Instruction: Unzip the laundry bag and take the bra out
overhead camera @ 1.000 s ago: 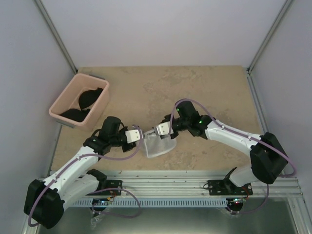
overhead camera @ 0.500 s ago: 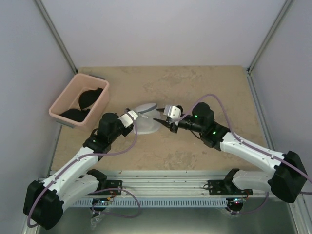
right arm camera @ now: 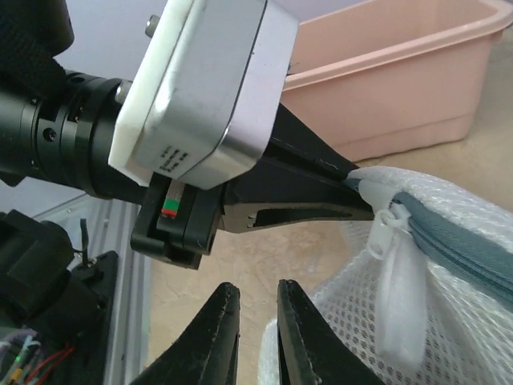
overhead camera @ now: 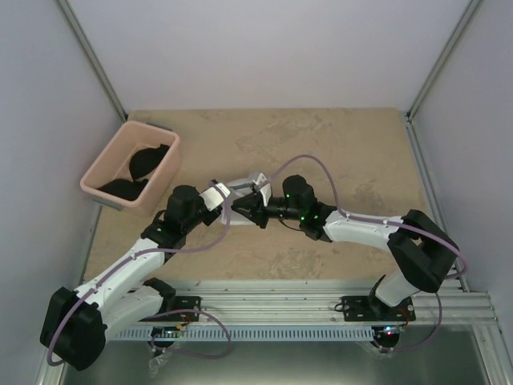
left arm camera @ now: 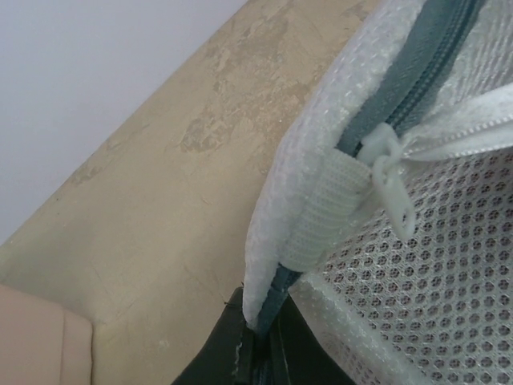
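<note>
White honeycomb-mesh laundry bag (left arm camera: 417,265), grey zipper (left arm camera: 409,80), contents hidden; left tool (left arm camera: 260,357) clamps its rim; right tool (right arm camera: 256,290) narrow, empty.

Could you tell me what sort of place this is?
Probably a robot test cell: a left arm and right arm bolted to a metal rail, plain grey walls boxing in the table, and a pink bin.

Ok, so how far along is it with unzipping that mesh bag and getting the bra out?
Early. Done: the left gripper has its jaws clamped on the laundry bag rim, beside the zipper's end. In hand: the right gripper, jaws slightly apart and empty, sits just short of the white zipper pull. Left: the zipper looks fully closed, so pulling it open and taking out the bra, not in view, both remain.
</note>
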